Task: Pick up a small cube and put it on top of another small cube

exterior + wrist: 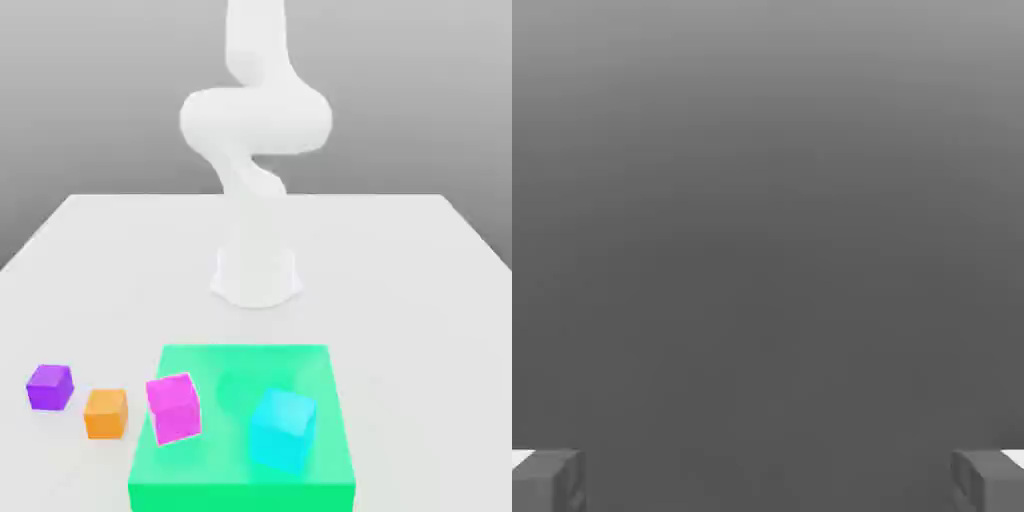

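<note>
Small plain orange cube (pixel 105 413) on white table (pixel 400 290), just beside magenta-pink cube (pixel 174 407) at the green slab's (pixel 240 475) edge; gripper (pixel 768 480) fingers (pixel 547 480) spread wide, holding nothing.

gripper (pixel 768 480) fingers spread wide, one fingertip (pixel 547 480) in each lower corner, nothing between them, plain grey gradient backdrop beyond

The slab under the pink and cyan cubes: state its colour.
Bright green; the slab shows best in the exterior view.
</note>
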Tool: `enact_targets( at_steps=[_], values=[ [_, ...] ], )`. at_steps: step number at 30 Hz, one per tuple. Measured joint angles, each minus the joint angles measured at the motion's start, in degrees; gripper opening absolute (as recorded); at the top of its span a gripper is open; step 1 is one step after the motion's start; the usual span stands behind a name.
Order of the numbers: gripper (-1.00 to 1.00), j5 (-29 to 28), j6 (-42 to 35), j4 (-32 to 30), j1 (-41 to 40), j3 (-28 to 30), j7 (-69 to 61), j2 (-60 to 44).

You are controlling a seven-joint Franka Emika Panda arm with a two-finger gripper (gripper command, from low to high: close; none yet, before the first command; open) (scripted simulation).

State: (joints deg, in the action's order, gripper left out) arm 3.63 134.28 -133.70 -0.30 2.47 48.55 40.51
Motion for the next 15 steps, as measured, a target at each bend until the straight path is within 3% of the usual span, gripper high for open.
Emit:
enact_targets(
  at_steps=[8,15],
  values=[
    [0.0,10.51,7.74,-6.09,-2.04,5.49,9.76,-17.69],
    [0.0,15.07,14.87,-11.43,-5.27,7.95,21.31,-32.3]
  ],
)
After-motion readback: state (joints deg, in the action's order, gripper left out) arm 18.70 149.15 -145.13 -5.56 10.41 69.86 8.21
